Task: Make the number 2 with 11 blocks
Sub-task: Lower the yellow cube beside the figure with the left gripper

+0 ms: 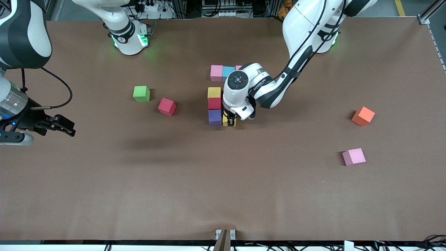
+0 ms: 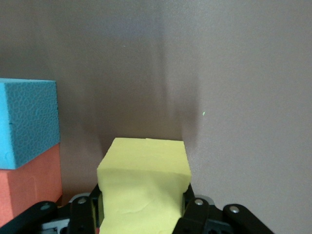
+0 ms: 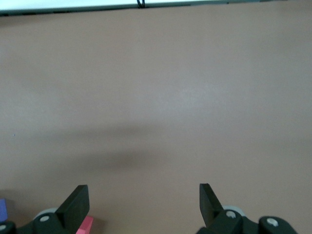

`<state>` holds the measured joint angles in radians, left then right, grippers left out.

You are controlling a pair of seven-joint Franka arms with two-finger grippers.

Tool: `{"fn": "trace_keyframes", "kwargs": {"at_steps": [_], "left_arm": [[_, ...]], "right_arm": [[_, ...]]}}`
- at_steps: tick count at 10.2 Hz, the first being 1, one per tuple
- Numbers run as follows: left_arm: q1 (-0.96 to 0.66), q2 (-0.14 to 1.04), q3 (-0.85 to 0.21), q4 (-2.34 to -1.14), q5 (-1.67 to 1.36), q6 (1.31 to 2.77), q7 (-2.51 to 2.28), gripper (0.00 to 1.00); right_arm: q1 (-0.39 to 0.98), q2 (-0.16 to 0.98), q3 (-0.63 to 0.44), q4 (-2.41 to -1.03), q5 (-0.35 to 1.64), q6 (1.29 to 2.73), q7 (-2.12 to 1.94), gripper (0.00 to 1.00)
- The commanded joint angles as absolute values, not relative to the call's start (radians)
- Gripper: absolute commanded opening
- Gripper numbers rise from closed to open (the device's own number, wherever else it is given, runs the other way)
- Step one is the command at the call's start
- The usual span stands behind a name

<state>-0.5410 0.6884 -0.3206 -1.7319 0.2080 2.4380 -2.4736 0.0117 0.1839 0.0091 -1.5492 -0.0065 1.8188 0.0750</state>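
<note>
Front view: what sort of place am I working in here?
Probably a robotics lab bench: a brown table with loose foam cubes such as the orange cube, metal framing and cabling along the robots' edge.

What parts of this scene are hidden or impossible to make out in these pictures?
- Front view: the left arm's wrist hides the figure's middle and most of the third top-row cube.
- Front view: only a sliver of the yellow block shows under the left gripper.
- Right wrist view: a pink corner is cut off by the edge.

Left gripper (image 1: 229,121) fingers clamped low; right gripper (image 3: 144,204) waits, fingers spread.
</note>
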Motion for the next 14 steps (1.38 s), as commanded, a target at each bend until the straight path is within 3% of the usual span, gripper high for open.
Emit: {"fn": "trace_keyframes", "kwargs": {"at_steps": [1, 4, 6, 14], "left_arm": [[-0.566, 0.698, -0.308, -1.707, 0.209, 2.421, -2.491, 0.43], [-0.566, 0.698, -0.308, -1.707, 0.209, 2.421, -2.491, 0.44], [-0.566, 0.706, -0.308, -1.707, 0.207, 2.422, -2.493, 0.51], [-0.569, 0.732, -0.308, -1.671, 0.204, 2.422, -2.493, 0.54]], "right_arm": [[-0.006, 0.174, 0.021, -1.567, -0.015, 1.795, 0.091, 1.0], [-0.006, 0.103, 0.02, -1.621, -0.018, 1.795, 0.087, 1.0], [-0.008, 0.068, 0.018, -1.654, -0.02, 1.796, 0.081, 1.0], [0.008, -0.021, 0.017, -1.684, -0.023, 1.755, 0.078, 1.0]]}}
